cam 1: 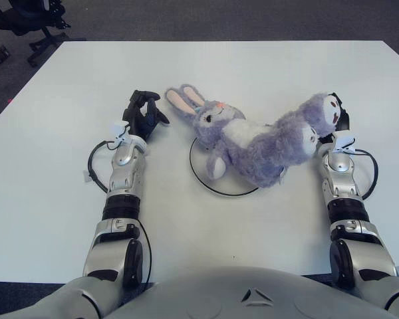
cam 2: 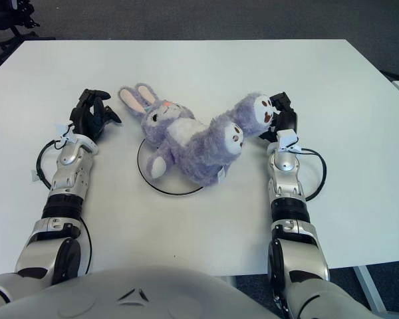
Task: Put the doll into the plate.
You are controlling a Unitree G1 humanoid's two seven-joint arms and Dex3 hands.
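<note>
Fluffy purple-and-white rabbit doll (cam 1: 243, 136) lies across the flat white plate with a dark rim (cam 1: 204, 181), torso over it, ears and both feet spilling past the edge. Right hand (cam 2: 281, 114) sits against the raised foot; whether its fingers clasp the plush, I cannot tell. Left hand (cam 1: 143, 114), curled and holding nothing, shows left of the ears. Risk: if fingers snag the fur on withdrawal, the doll drags off. White table (cam 1: 266, 66), grey carpet, black office chair (cam 1: 30, 20) behind.
</note>
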